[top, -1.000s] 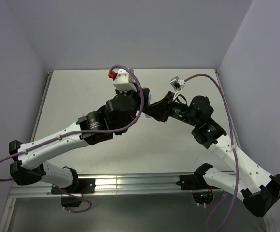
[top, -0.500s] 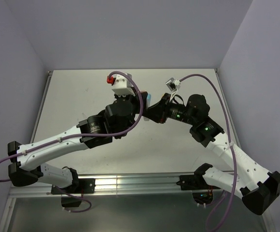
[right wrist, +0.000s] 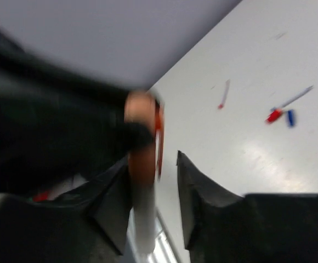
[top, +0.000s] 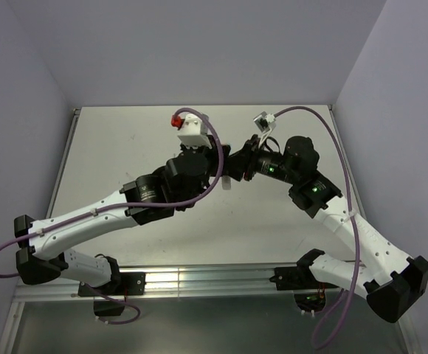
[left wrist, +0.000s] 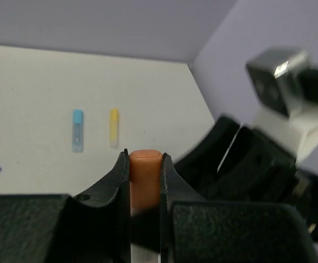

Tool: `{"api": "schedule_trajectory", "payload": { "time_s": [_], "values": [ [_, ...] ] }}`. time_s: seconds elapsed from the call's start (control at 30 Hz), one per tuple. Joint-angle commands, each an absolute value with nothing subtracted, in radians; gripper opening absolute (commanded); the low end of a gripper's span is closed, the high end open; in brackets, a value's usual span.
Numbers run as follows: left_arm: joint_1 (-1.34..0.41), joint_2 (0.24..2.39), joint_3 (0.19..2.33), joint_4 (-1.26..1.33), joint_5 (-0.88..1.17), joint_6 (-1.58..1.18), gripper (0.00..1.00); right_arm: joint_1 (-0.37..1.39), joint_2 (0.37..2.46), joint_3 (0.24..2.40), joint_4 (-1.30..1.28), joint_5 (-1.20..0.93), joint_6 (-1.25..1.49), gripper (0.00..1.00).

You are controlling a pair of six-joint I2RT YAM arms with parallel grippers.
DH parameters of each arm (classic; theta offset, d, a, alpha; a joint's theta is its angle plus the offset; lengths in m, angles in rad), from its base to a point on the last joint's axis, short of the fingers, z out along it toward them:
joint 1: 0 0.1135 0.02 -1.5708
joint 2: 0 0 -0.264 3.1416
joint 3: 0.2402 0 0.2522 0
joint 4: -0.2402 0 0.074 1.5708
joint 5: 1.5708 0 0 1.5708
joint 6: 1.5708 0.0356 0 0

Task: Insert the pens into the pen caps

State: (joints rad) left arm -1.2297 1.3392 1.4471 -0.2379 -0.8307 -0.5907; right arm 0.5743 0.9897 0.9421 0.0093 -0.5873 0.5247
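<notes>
Our left fingers (left wrist: pixel 118 181) pinch the orange-tipped pen (left wrist: pixel 145 175) above the desk (left wrist: pixel 38 98). Our right fingers (right wrist: pixel 197 186), at its three o'clock from above, stand parted and clamp nothing. It looks light, stiff and slick, so we'd grip the pale barrel mid-length.

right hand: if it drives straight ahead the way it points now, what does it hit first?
Likely the orange-tipped pen, clamped in the left hand directly ahead of the right hand. The wrist view is blurred, so depth is uncertain.
</notes>
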Motion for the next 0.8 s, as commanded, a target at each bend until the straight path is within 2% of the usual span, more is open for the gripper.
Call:
{"api": "schedule_trajectory", "payload": {
  "time_s": [0.0, 0.03, 0.13, 0.33, 0.5, 0.77],
  "values": [
    [-1.182, 1.396, 1.500, -0.377, -0.579, -0.629, 0.00, 0.531, 1.003, 1.037, 0.071, -0.385, 0.474, 0.46],
    [-1.154, 1.404, 1.520, -0.376, -0.533, -0.627, 0.00, 0.531, 0.997, 1.026, 0.054, -0.365, 0.466, 0.55],
    [-1.071, 1.445, 1.600, -0.379, -0.491, -0.604, 0.00, 0.531, 0.968, 0.993, -0.015, -0.325, 0.437, 0.63],
    [-0.918, 1.555, 1.670, -0.380, -0.400, -0.584, 0.00, 0.529, 0.904, 0.942, -0.138, -0.226, 0.405, 0.68],
    [-0.777, 1.756, 1.738, -0.397, -0.344, -0.565, 0.00, 0.520, 0.876, 0.951, -0.267, -0.077, 0.397, 0.69],
    [-0.666, 2.109, 1.966, -0.425, -0.282, -0.508, 0.00, 0.500, 0.845, 0.946, -0.287, -0.098, 0.402, 0.70]
  ]
}}
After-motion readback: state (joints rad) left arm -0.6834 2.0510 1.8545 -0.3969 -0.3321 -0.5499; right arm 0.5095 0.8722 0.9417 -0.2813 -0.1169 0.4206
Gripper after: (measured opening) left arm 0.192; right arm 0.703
